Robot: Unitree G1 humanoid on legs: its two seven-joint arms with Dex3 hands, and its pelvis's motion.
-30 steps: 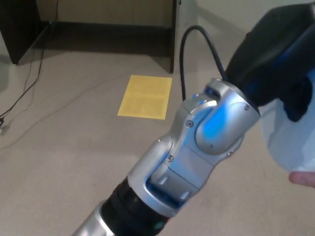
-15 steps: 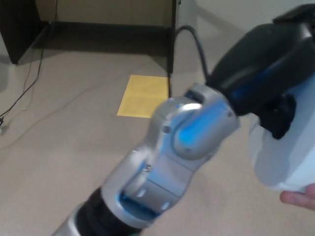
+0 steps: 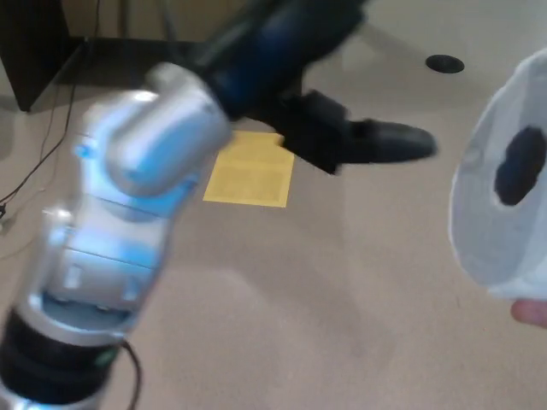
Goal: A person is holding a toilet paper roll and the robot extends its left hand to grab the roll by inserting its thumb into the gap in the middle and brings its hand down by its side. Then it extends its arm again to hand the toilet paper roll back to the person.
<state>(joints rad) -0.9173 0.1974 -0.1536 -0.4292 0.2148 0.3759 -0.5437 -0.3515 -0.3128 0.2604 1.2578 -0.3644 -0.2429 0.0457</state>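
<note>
The toilet paper roll (image 3: 504,184) sits at the right edge of the view, its dark centre hole turned toward the robot, with a person's fingertip (image 3: 532,312) showing just under it, so the person has it, not the robot. That is the change: half a second ago the left hand (image 3: 342,137) was pressed right up against the roll, and now it has swung away to the left and up, well apart from it, blurred with speed. It holds nothing; a dark digit points toward the roll, but through the blur I cannot tell how the fingers are set. The silver forearm (image 3: 120,222) has swept across with it and now fills the left side, over the beige floor (image 3: 325,290) and partly in front of the yellow sheet (image 3: 252,175) lying there. To my eye the roll is already back with the person and the arm is pulling clear, the handover done or all but done. The right hand is nowhere in sight.
</note>
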